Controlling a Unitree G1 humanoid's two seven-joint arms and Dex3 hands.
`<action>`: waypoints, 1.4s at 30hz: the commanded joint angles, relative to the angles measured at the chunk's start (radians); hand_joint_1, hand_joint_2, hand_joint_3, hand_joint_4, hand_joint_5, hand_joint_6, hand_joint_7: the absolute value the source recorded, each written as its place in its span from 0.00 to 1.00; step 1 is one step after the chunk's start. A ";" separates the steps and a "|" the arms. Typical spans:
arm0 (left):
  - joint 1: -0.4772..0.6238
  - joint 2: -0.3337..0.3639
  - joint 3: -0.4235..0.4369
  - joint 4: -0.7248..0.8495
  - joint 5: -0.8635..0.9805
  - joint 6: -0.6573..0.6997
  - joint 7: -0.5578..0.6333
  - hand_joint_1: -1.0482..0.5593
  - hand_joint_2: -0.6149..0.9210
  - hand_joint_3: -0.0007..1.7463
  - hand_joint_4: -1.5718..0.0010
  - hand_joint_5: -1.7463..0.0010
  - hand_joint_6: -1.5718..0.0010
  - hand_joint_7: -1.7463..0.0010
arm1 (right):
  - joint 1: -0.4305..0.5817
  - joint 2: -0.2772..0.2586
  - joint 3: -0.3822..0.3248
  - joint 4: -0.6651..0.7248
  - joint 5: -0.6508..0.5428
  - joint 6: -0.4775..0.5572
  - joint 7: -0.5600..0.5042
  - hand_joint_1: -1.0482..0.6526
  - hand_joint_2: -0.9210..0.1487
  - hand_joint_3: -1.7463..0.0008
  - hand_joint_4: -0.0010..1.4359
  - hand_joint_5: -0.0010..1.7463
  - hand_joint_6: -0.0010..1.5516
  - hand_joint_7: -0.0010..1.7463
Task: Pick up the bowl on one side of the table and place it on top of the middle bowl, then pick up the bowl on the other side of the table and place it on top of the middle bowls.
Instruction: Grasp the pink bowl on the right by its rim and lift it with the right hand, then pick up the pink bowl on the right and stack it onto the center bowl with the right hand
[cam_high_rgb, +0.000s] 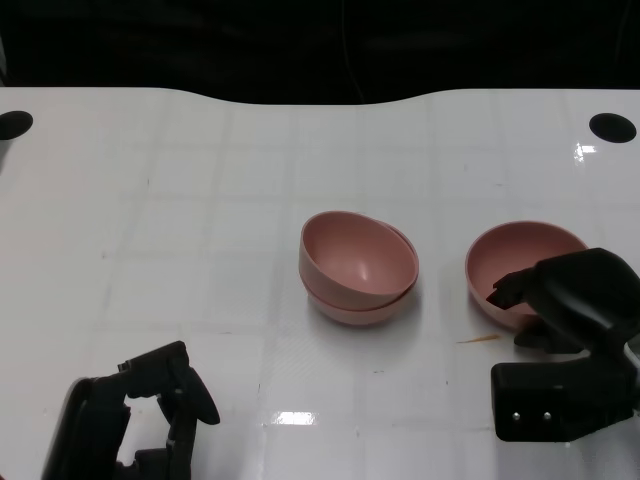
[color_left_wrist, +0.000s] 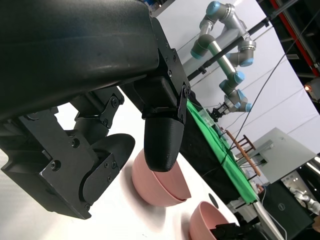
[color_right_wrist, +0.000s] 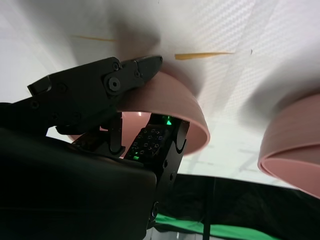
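Observation:
Two pink bowls (cam_high_rgb: 358, 265) sit nested at the table's middle, the upper one tilted; they also show in the left wrist view (color_left_wrist: 160, 187) and as the stacked bowls (color_right_wrist: 295, 145) in the right wrist view. A third pink bowl (cam_high_rgb: 515, 255) stands on the table to their right. My right hand (cam_high_rgb: 575, 300) straddles that bowl's near rim. In the right wrist view one finger (color_right_wrist: 135, 70) lies on the outer wall of the bowl (color_right_wrist: 170, 100) while the other reaches inside, closing on the rim. My left hand (cam_high_rgb: 150, 410) hovers at the lower left and holds nothing, its fingers (color_left_wrist: 160, 135) apart.
The white table (cam_high_rgb: 200, 220) runs far left and back of the bowls. Black round holes (cam_high_rgb: 612, 127) mark its far corners. A thin yellow streak (cam_high_rgb: 480, 340) lies on the surface just in front of the right bowl.

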 joint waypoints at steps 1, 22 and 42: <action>-0.001 0.010 0.010 0.005 -0.004 0.000 -0.010 0.67 0.61 0.88 0.44 0.00 0.48 0.12 | -0.019 -0.028 0.000 0.033 0.013 -0.013 -0.014 0.54 0.00 0.94 0.58 1.00 0.62 0.57; 0.000 0.008 0.009 0.004 -0.005 -0.003 -0.015 0.67 0.61 0.87 0.45 0.00 0.48 0.12 | -0.098 -0.029 -0.043 -0.038 0.023 -0.059 -0.219 0.56 0.49 0.49 0.67 1.00 0.57 0.78; 0.004 0.000 0.004 -0.006 0.008 0.003 -0.009 0.68 0.61 0.87 0.45 0.00 0.49 0.13 | -0.194 0.082 -0.027 -0.071 0.172 -0.200 -0.042 0.56 0.57 0.23 0.69 1.00 0.56 0.86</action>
